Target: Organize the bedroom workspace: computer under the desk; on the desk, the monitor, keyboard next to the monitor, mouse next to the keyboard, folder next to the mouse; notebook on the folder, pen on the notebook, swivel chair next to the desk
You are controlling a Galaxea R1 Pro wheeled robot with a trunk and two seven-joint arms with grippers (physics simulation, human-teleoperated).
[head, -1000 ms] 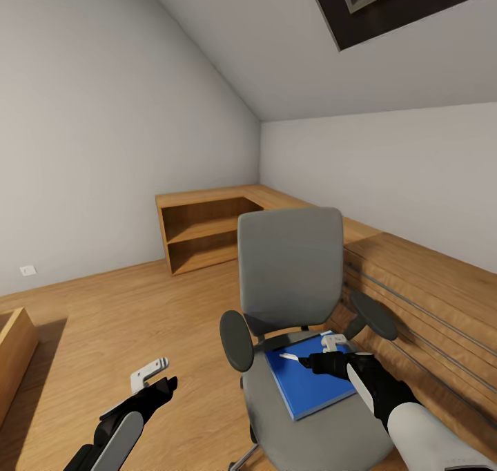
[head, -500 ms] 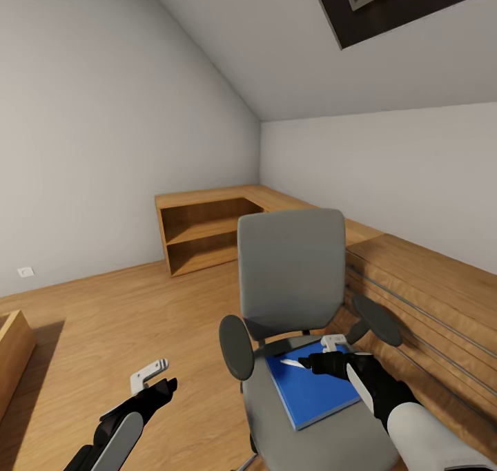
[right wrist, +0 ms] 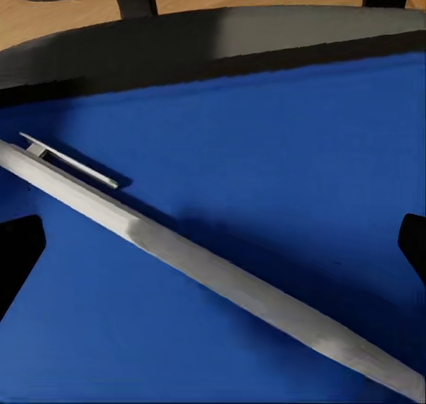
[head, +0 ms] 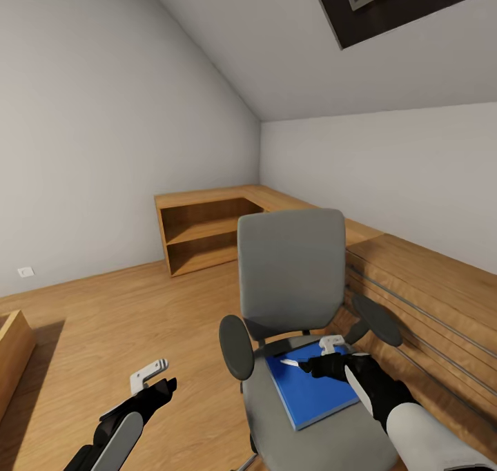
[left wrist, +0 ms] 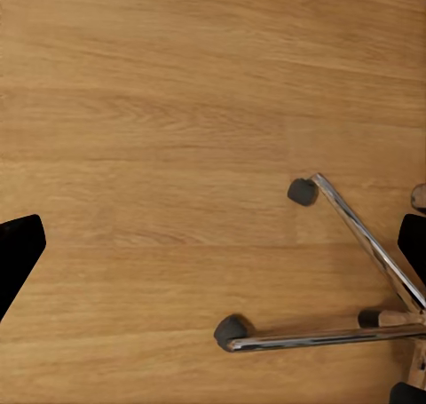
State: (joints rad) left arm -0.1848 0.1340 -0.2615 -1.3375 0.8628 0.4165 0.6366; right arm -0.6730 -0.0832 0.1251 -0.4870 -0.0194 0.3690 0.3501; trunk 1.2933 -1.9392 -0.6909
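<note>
Our right gripper [head: 314, 366] hangs just over the folder [head: 310, 387], which lies flat on the seat of the swivel chair [head: 290, 284]. In the right wrist view, a long silver pen [right wrist: 204, 266] lies slanted across the blue folder [right wrist: 266, 155], right in front of our right gripper. Its two dark fingertips [right wrist: 18, 257] sit far apart, one on each side of the pen, so the gripper is wide and holds nothing.

Our left gripper [head: 153, 380] hangs low over the wooden floor [head: 103, 319], off to the side of the chair. It is wide. In the left wrist view, the shiny chair legs [left wrist: 355, 244] and their little black wheels [left wrist: 303, 191] stand on the floor below it. Past the chair stands a wooden shelf unit [head: 207, 229] in the corner.
</note>
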